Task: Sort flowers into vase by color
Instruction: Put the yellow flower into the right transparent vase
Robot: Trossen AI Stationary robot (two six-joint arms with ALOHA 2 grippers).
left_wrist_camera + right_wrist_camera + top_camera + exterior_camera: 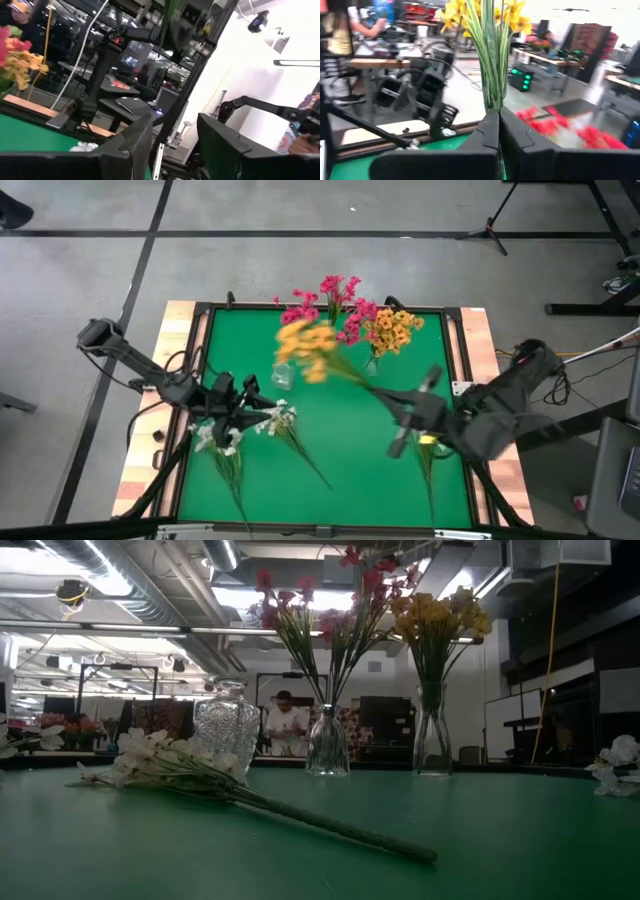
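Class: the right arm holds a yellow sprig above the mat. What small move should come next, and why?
Probably carry it toward the vase with yellow flowers. The right gripper is shut on the yellow sprig, held above the mat, short of that vase, which already holds matching blooms.

Three vases stand toward the upper middle of the high view: one with magenta-pink flowers, one with yellow-orange flowers, and one clear empty vase. A fourth bunch, a yellow sprig, shows blurred mid-frame. Two white sprigs lie at lower left. Two grippers show.
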